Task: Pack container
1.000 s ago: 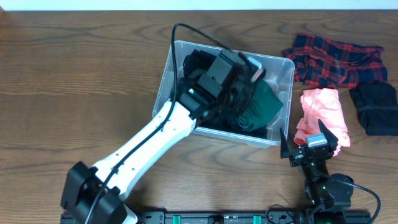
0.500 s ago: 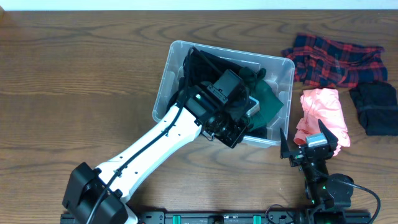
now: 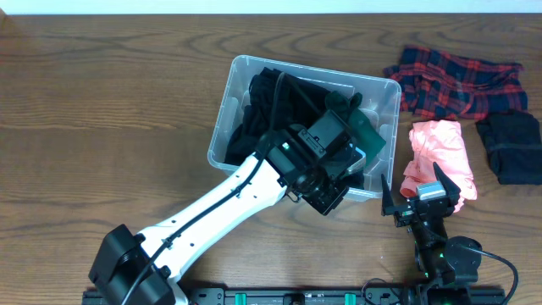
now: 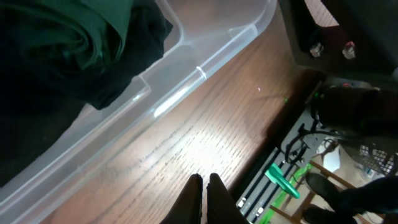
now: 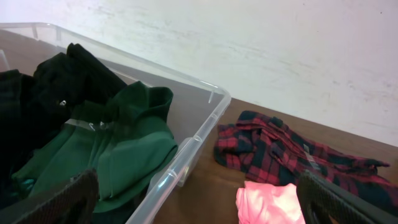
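The clear container [image 3: 222,119] stands mid-table and holds a black garment [image 3: 262,110] and a green garment [image 3: 366,135]. My left gripper [image 3: 332,196] is shut and empty, hovering over the container's near wall and the bare wood just in front of it. In the left wrist view the shut fingertips [image 4: 204,180] sit above the table beside the container rim [image 4: 186,74], with the green garment [image 4: 62,37] inside. My right gripper [image 3: 417,196] is open and empty at the near right. In the right wrist view the right gripper [image 5: 199,205] faces the container's corner [image 5: 186,149].
A pink cloth [image 3: 440,152] lies right of the container, also in the right wrist view [image 5: 270,202]. A red plaid shirt [image 3: 453,80] lies at the back right. A dark folded garment [image 3: 511,146] lies at the far right. The mounting rail [image 4: 280,180] runs along the near edge.
My left arm has pulled back out of the container toward the near edge, leaving the clothes inside. The right arm has not moved.
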Robot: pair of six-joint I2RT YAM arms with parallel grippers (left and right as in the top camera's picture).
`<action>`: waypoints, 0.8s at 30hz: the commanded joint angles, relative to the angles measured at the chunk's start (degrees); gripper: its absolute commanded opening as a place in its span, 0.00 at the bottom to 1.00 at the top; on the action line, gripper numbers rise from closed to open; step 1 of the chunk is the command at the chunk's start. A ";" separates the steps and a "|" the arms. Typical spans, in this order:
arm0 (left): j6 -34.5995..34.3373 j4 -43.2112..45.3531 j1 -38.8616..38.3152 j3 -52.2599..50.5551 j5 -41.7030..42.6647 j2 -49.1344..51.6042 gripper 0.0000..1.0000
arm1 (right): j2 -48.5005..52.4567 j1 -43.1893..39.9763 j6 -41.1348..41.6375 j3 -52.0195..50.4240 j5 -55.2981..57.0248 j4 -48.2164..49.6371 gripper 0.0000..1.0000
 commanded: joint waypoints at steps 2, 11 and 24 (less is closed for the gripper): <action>-0.26 1.31 -0.11 -0.90 -1.75 1.95 0.06 | -0.31 -0.42 -0.61 -0.09 -0.42 -0.13 0.99; -0.28 3.13 -0.37 -0.92 -1.70 8.48 0.06 | -0.31 -0.39 -0.61 -0.09 -0.42 -0.13 0.99; -0.31 12.11 -0.37 -0.90 -1.73 8.76 0.06 | -0.31 -0.39 -0.61 -0.09 -0.42 -0.13 0.99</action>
